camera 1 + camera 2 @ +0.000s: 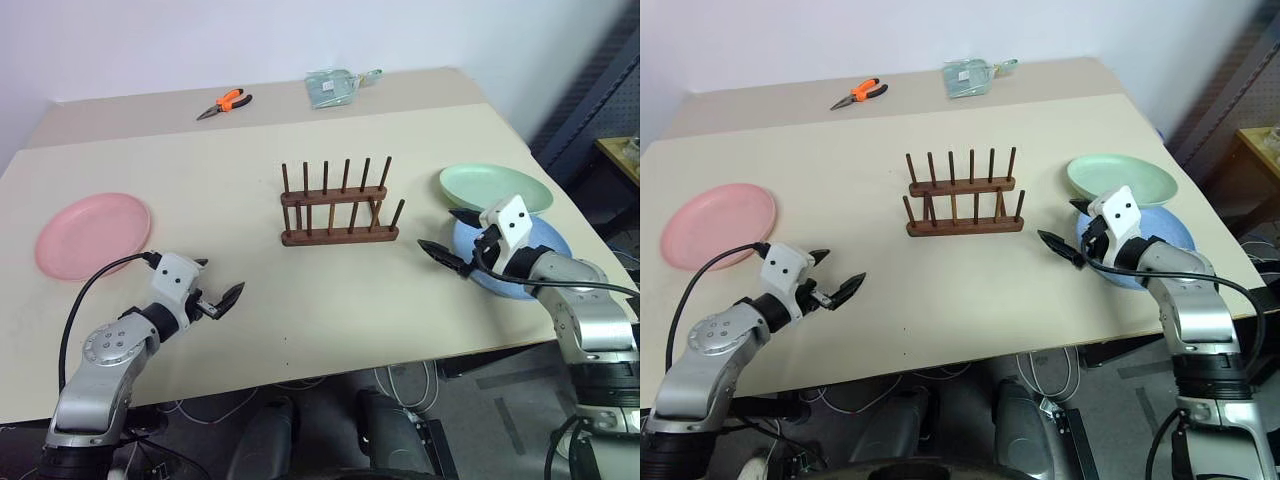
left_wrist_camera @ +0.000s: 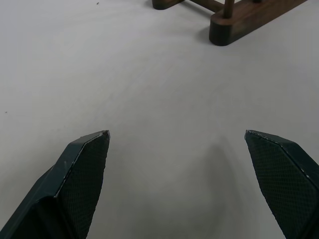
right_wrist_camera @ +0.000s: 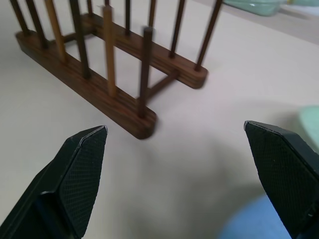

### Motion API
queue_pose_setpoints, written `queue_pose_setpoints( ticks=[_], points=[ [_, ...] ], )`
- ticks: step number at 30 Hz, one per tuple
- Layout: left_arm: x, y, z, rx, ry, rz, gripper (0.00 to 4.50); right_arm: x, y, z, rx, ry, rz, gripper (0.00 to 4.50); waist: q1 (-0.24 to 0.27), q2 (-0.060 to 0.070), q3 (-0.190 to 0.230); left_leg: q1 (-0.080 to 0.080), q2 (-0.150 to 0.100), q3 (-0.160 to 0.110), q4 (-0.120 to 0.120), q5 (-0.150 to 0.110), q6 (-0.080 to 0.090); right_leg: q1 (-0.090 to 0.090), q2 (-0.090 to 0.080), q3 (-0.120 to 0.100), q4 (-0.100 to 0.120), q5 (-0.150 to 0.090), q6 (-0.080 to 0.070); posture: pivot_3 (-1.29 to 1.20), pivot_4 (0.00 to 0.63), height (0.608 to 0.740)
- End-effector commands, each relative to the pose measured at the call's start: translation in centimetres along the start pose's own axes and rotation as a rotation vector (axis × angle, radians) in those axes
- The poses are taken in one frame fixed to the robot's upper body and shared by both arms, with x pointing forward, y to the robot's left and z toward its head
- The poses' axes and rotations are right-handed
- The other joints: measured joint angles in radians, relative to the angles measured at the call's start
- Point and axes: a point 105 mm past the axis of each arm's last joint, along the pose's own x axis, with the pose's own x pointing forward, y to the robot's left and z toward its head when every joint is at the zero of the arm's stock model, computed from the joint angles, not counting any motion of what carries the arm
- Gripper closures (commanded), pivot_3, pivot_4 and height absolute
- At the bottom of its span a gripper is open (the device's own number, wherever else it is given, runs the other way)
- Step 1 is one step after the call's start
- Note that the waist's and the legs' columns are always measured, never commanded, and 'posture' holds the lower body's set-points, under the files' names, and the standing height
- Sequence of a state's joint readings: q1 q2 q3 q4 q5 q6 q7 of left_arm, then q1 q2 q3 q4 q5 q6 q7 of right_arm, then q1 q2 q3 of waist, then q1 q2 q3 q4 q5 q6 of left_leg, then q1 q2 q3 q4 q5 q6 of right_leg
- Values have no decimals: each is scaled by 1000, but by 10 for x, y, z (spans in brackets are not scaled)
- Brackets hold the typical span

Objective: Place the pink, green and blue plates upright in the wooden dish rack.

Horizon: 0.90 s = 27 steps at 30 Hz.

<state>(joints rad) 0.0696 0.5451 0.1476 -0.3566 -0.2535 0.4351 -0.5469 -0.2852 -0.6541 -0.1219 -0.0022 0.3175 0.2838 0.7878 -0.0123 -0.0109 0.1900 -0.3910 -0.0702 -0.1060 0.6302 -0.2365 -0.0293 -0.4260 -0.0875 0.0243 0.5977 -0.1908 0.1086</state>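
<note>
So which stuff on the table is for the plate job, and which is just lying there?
For the job:
- pink plate
- green plate
- blue plate
- wooden dish rack

Just lying about:
- orange-handled pliers
- clear packet at the far edge

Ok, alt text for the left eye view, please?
An empty wooden dish rack stands mid-table between two open grippers, left and right. The pink plate lies flat far left; the green plate overlaps the blue plate at right.
</note>
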Motion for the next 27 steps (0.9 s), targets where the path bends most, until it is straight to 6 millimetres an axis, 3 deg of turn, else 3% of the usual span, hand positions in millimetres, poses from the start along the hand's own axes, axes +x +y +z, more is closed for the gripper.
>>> queue_pose_setpoints(
  ticks=[1,9,18,24,27],
  points=[
    [1,-1,12,13,-35,-11,49,2,-1,16,-43,-47,-6,0,0,0,0,0,0,0,0,0,0,0,0,0,0,0,0,0,150,739],
    [15,-9,11,0,-30,-150,49,6,17,18,-11,-47,55,0,0,0,0,0,0,0,0,0,0,0,0,0,0,0,0,0,150,739],
    [103,-24,17,131,19,-467,49,-5,44,18,-12,-44,45,0,14,-1,0,0,-3,0,1,0,0,1,0,0,-1,2,3,0,150,739],
    [138,-44,23,141,17,-585,49,-13,50,19,-23,-40,4,0,20,-1,-1,0,-3,0,1,0,0,1,0,0,-1,2,4,0,150,739],
    [146,-53,22,148,22,-619,877,-18,54,16,-25,-27,-7,0,26,-1,-1,0,-3,0,1,0,1,1,0,-1,0,2,4,0,150,739]
  ],
)
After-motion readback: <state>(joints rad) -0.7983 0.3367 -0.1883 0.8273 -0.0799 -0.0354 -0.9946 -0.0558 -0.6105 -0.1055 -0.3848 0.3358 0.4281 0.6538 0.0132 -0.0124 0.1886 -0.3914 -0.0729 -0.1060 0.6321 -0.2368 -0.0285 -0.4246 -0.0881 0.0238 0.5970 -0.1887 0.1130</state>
